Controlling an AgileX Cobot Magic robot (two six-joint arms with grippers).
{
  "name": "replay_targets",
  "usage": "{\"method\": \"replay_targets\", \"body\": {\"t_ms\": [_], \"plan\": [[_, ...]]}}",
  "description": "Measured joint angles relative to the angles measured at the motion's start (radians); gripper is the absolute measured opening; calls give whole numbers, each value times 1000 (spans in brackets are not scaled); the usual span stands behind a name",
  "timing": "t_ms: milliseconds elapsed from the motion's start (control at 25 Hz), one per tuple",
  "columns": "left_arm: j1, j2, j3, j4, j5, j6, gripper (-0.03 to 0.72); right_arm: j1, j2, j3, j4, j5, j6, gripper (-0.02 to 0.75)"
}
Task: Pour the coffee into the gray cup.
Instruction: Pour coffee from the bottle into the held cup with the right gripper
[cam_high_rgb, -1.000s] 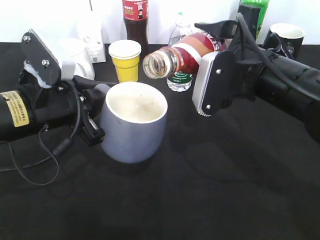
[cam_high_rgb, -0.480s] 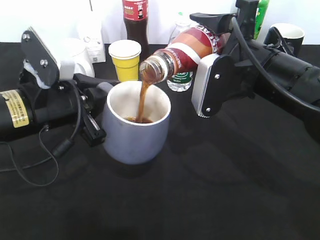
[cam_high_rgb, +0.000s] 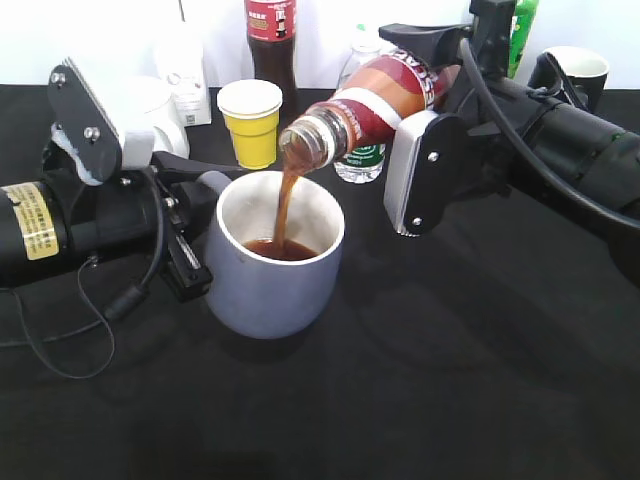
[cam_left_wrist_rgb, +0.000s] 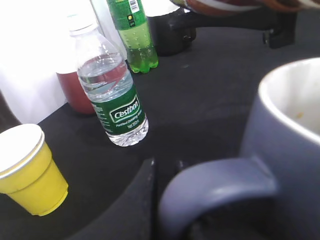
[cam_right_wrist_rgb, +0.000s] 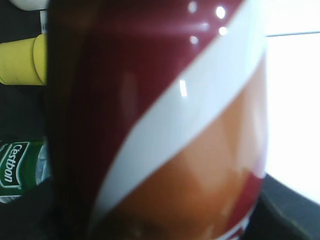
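While a thin brown stream of coffee (cam_high_rgb: 284, 205) falls from the tilted bottle's open mouth, we note a dark pool already gathered in the white interior of the rounded blue-gray ceramic mug (cam_high_rgb: 272, 275).

The mug is held up above the black tablecloth (cam_high_rgb: 420, 390), near the middle of the exterior view. The left gripper (cam_high_rgb: 185, 230) holds the mug by its loop handle (cam_left_wrist_rgb: 212, 187); the left wrist view shows one dark finger just beside the loop, and the jaws are closed on it.

The right gripper (cam_high_rgb: 425, 110) holds the curvy orange-red bottle with white swirls (cam_high_rgb: 375, 100) by its body, jaws closed around it, neck angled downward over the mug's far rim. The right wrist view is filled almost wholly by the bottle's maroon, white and orange bands (cam_right_wrist_rgb: 165, 125).

Behind the mug:
- yellow paper cup with white rim (cam_high_rgb: 250, 120), upright
- clear water bottle with green label (cam_left_wrist_rgb: 112, 95), upright, beside the yellow cup
- tall dark cola bottle with red label (cam_high_rgb: 271, 40) at the back edge
- green soda bottle (cam_left_wrist_rgb: 131, 32) and black mug (cam_high_rgb: 570, 70) at far right
- white mug (cam_high_rgb: 150, 105), partly hidden by the left arm
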Motion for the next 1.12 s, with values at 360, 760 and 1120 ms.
{"method": "replay_targets", "body": {"t_ms": [360,760,1120], "plan": [[0,0,0,1,-22,0,69,0,0,0,0,0,-1,532],[0,0,0,1,-22,0,69,0,0,0,0,0,-11,532],[0,0,0,1,-22,0,69,0,0,0,0,-6,-29,532]]}}
